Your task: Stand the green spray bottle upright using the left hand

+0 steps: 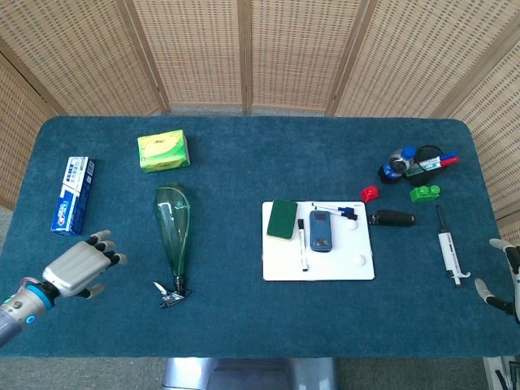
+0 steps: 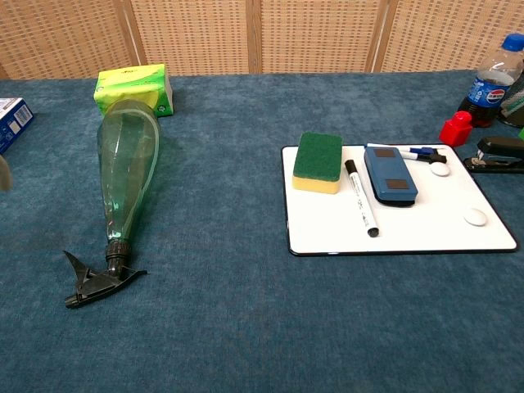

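Observation:
The green spray bottle [image 1: 173, 229] lies on its side on the blue table, its wide base toward the far edge and its black trigger head [image 1: 172, 294] toward the near edge. The chest view shows the same bottle [image 2: 126, 173] at the left with the trigger head [image 2: 97, 281] nearest. My left hand [image 1: 78, 269] hovers over the table left of the bottle, fingers apart, holding nothing and not touching it. My right hand [image 1: 502, 283] is at the right table edge, only partly seen, fingers apart and empty.
A toothpaste box [image 1: 72, 195] and a yellow-green tissue pack [image 1: 163, 151] lie at the far left. A whiteboard [image 1: 318, 260] carries a sponge [image 1: 282, 218], marker and eraser. A pipette [image 1: 447, 246], stapler [image 1: 393, 217], red and green blocks and a drink bottle [image 1: 396, 165] sit at right.

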Controlling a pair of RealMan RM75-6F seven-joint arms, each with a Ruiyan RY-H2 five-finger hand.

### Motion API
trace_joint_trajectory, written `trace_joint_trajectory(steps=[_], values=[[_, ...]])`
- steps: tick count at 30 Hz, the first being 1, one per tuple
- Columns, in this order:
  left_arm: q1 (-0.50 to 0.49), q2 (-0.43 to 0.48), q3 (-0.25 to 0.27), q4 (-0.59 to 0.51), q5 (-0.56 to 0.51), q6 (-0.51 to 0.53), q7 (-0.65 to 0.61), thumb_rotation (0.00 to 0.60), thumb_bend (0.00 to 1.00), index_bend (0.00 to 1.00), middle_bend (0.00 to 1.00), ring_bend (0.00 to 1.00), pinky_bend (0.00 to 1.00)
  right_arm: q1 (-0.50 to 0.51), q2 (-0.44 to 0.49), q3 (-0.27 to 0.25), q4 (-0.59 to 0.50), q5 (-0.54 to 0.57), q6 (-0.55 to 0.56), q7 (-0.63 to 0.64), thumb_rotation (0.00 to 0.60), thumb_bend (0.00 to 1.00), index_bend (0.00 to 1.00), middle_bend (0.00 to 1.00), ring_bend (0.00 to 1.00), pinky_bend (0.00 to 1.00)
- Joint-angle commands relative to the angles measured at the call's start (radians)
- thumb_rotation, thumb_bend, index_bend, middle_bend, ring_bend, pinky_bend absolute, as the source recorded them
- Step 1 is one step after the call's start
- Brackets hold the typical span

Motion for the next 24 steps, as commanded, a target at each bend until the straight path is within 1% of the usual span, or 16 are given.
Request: trace_joint_trajectory(steps=[1,2,6,12,19,22,24], values=[[-0.028,-0.033,0.006,0.015,-0.003,-0.030,0.001,0.600,0.37,0.29,0.43,0.24,0.15,-0.002,0.002,0.000,-0.001,-0.001,0.002,0.002,0.600,0.31,0.25,0.30,0.01,0.06],[-0.036,-0.041,0.008,0.019,-0.004,-0.040,0.002,0.600,0.37,0.28,0.43,0.25,0.16,-0.003,0.003,0.000,-0.001,-0.002,0.004,0.004,0.600,0.31,0.25,0.30,0.01,0.06],[-0.075,-0.078,0.012,0.037,-0.013,-0.085,0.003,0.600,0.37,0.28,0.44,0.25,0.17,-0.011,0.009,0.001,-0.004,-0.003,0.014,0.008,0.600,0.31,0.25,0.30,0.01,0.06],[-0.116,-0.123,0.010,0.073,-0.037,-0.120,0.001,0.600,0.37,0.28,0.42,0.30,0.32,-0.024,0.016,0.000,-0.012,-0.004,0.030,0.009,0.600,0.31,0.25,0.30,0.01,0.06],[-0.159,-0.161,0.010,0.094,-0.058,-0.158,0.018,0.600,0.37,0.28,0.41,0.31,0.34,-0.045,0.033,-0.001,-0.024,-0.015,0.063,0.017,0.600,0.31,0.25,0.30,0.01,0.06],[-0.178,-0.173,0.010,0.094,-0.093,-0.193,0.034,0.600,0.37,0.26,0.43,0.27,0.32,-0.052,0.037,-0.001,-0.028,-0.021,0.074,0.021,0.600,0.31,0.25,0.30,0.01,0.06],[-0.185,-0.179,0.010,0.097,-0.109,-0.203,0.048,0.600,0.37,0.24,0.42,0.24,0.32,-0.054,0.038,0.000,-0.029,-0.022,0.077,0.021,0.600,0.31,0.25,0.30,0.01,0.06]])
